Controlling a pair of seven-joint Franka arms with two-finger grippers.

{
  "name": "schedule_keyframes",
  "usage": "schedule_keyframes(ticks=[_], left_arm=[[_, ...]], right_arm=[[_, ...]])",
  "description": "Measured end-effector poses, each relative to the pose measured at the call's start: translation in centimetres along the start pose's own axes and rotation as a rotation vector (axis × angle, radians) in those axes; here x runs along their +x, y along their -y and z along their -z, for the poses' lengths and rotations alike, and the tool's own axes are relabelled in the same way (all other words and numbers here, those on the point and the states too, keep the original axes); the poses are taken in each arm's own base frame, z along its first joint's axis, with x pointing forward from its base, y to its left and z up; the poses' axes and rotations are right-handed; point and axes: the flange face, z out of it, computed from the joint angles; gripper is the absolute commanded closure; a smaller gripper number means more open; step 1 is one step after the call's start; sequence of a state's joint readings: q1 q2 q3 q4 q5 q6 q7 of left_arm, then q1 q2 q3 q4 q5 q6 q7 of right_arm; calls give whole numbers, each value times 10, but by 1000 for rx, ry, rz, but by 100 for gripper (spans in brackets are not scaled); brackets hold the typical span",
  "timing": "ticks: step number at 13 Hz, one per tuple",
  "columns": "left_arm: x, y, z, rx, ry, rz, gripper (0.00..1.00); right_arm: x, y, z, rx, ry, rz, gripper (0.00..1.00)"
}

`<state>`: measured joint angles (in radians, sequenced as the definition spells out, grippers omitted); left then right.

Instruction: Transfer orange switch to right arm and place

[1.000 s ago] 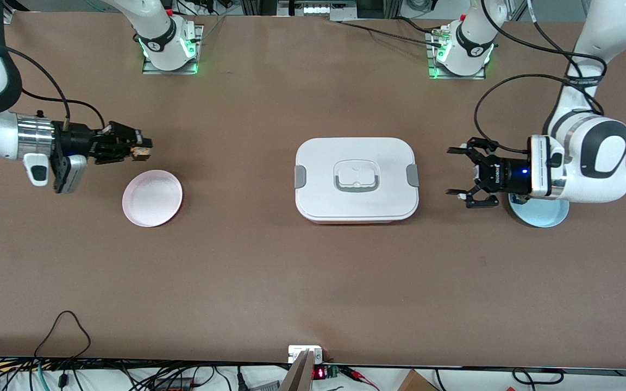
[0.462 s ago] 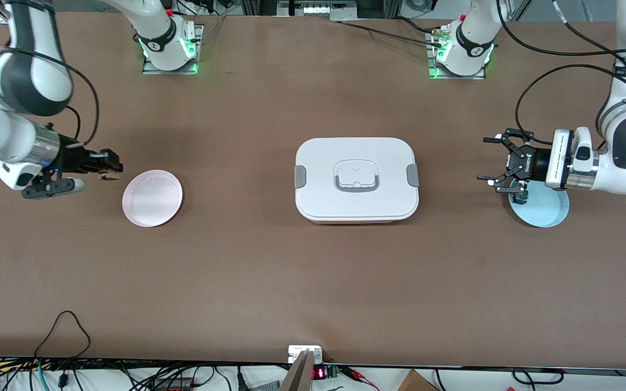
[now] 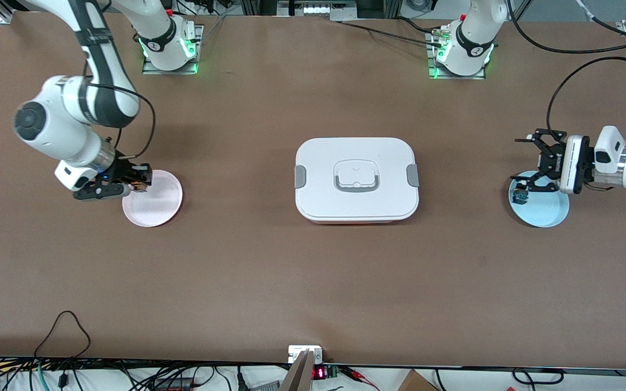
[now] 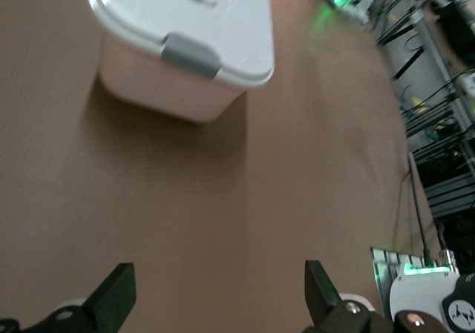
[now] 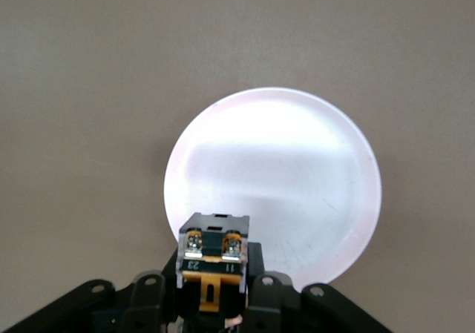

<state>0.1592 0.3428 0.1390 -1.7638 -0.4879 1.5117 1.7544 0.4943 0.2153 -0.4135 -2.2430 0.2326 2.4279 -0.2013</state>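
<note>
Worktop (image 3: 313, 282) space at mid-length is taken by a closed white lidded box (image 3: 356, 179), with a pink plate (image 3: 155, 203) toward the right arm's end and a blue plate (image 3: 546, 212) toward the left arm's end. The orange switch (image 5: 214, 255) is clamped in the closed right pincer (image 3: 140, 183) over the pink plate's edge. The left pincer (image 3: 527, 160) is held wide open and empty over the blue plate's edge, where a small blue-and-black component (image 3: 519, 196) lies.

A lidded box (image 3: 356, 180) sits mid-surface (image 3: 291, 282), with one plate (image 3: 152, 198) toward the right arm's end and another plate (image 3: 542, 206) toward the left arm's end. A small part (image 3: 519, 196) lies on the latter plate's edge nearest the box. The switch (image 5: 214, 255) hangs over the first plate's rim.
</note>
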Motion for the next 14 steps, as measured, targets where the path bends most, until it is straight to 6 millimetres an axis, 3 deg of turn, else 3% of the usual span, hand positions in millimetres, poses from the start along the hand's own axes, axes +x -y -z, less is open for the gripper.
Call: schedule_keyframes(ticks=[3,7,12,14], left_arm=[[-1,4,32,106,186,130,0],[-1,4,51,190,321,389,0],[35,5,77,370,387,700,0],[64,4,80,448,394,827,0]], right_arm=[[2,4,-30,-43,-9,10,100],[2,1,-54,-73,-4,10,100],[1,-1,-77,-99,4,9,96],[-1,1,-83,-97,13,4,92]])
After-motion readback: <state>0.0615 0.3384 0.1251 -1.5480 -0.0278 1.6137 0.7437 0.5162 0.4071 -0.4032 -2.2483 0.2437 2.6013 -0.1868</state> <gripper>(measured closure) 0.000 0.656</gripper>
